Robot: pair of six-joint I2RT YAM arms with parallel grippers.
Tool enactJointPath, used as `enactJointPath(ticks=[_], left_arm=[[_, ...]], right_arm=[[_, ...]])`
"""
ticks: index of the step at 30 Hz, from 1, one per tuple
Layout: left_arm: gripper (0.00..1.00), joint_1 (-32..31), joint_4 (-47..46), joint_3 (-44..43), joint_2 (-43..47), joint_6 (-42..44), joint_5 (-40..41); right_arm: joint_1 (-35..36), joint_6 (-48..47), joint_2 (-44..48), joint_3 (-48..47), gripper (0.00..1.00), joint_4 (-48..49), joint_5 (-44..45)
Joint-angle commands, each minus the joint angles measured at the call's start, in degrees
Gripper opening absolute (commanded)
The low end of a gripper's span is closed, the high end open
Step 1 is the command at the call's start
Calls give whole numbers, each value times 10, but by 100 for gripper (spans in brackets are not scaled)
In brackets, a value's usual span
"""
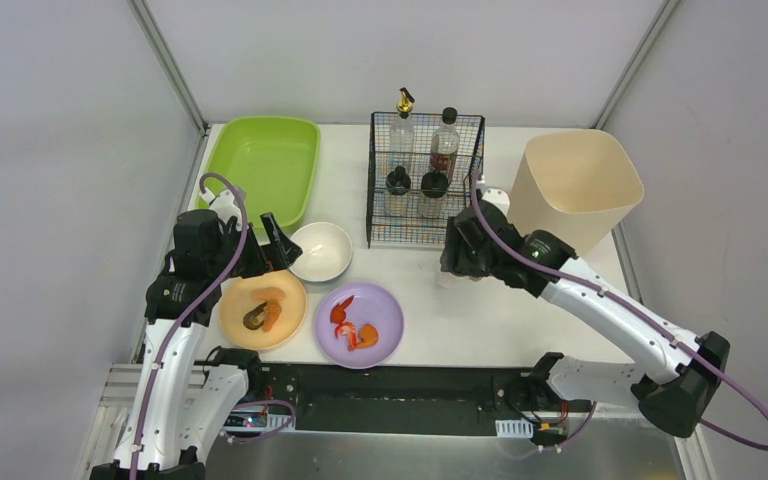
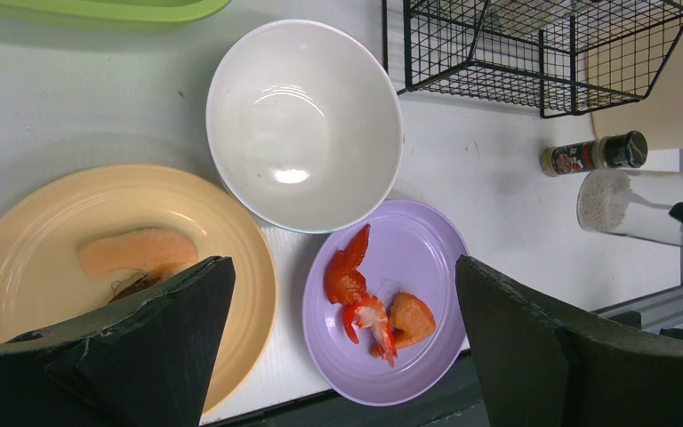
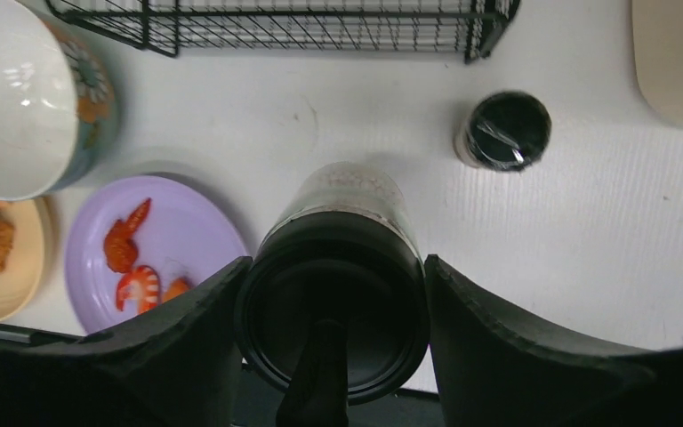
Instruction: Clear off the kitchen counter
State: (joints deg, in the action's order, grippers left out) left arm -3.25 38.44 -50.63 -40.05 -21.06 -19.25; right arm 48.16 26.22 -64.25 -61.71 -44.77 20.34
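On the white kitchen counter [image 1: 460,310] stand a white bowl [image 1: 320,250], an orange plate [image 1: 263,310] with food scraps and a purple plate [image 1: 360,325] with shrimp pieces. My left gripper [image 2: 345,262] hangs open above the gap between the two plates, holding nothing. My right gripper [image 3: 335,267] is shut on a tall clear shaker [image 3: 342,191] with a black lid and white grains, both fingers pressed against the lid. A small black-capped spice jar [image 3: 502,132] stands just beside it. In the top view the right gripper [image 1: 457,255] hides the shaker.
A black wire basket [image 1: 425,180] holding several bottles stands at the back centre. A green tray [image 1: 260,165] lies at the back left and a beige bin [image 1: 575,185] at the back right. The basket's front edge [image 3: 320,36] is close behind the shaker.
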Motion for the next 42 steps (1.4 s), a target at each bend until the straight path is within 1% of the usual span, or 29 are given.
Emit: enactJointPath(ticks=[1, 8, 11, 14, 18, 24, 36, 39, 42], left_arm=[[100, 7, -13, 1, 0, -1, -8], [100, 8, -13, 2, -4, -1, -9], [100, 8, -12, 2, -7, -1, -8], [100, 8, -12, 3, -7, -1, -7], [100, 7, -13, 3, -7, -1, -6], [100, 7, -13, 4, -4, -1, -9], [100, 8, -12, 2, 0, -1, -9], [100, 8, -13, 2, 1, -1, -8], [100, 7, -13, 3, 0, 0, -7]], right_arm=[[2, -32, -39, -94, 35, 43, 21], [2, -71, -141, -232, 34, 69, 28], [-4, -83, -201, -292, 34, 72, 28], [-12, -86, -251, -343, 34, 74, 12], [-21, -83, -306, -387, 34, 76, -5], [-29, -95, -370, -425, 34, 87, 7], [-45, -99, -468, -463, 34, 89, -17], [-45, -93, -484, -464, 38, 90, -22], [-45, -87, -499, -468, 47, 90, -25]])
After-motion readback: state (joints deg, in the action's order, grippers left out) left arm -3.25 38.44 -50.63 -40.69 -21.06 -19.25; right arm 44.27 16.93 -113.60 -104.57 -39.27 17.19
